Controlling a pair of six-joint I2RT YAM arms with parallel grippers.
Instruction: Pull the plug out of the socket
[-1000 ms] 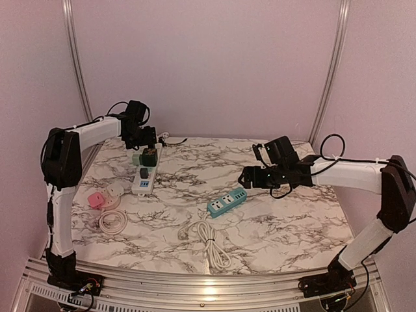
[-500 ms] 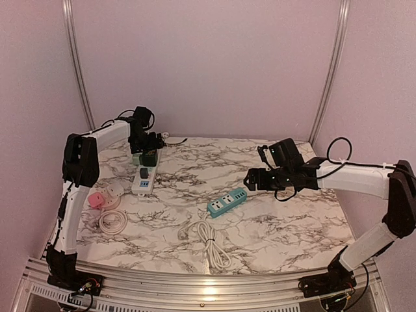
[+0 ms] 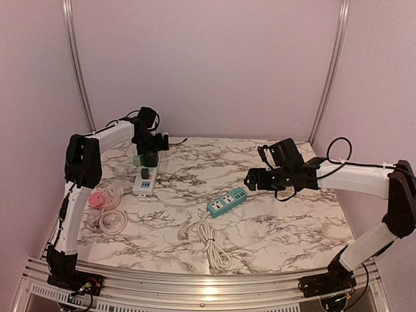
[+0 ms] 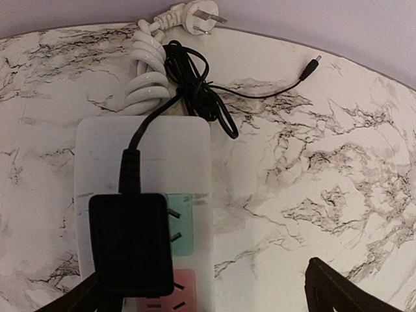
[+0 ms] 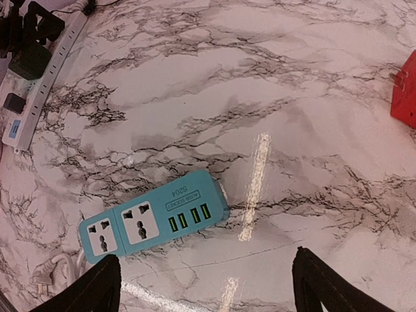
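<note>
A black plug point(image 4: 130, 244) sits in the white socket strip point(image 4: 188, 149), its black cord running up to a tangle at the strip's far end. My left gripper point(image 4: 208, 296) hangs over it, open wide. The plug lies between the fingers, close to the left one point(image 4: 75, 300), and the right finger point(image 4: 331, 286) stands well off over bare marble. From above, the left gripper point(image 3: 149, 148) is over the far end of the strip point(image 3: 145, 177). My right gripper point(image 3: 249, 179) is open and empty above the teal power strip point(image 5: 153, 218).
A coiled white cord with its plug point(image 4: 195, 14) and a thin black wire point(image 4: 273, 91) lie beyond the strip. Pink and white round adapters point(image 3: 97, 198) and a white coil point(image 3: 112, 221) sit at the left. A white cable point(image 3: 211, 244) trails from the teal strip point(image 3: 227, 202). A red block point(image 5: 404, 97) lies far right.
My left gripper has shifted right along the far end of the white strip and its jaws have spread wider. The right arm drew back slightly to the right, then held still.
</note>
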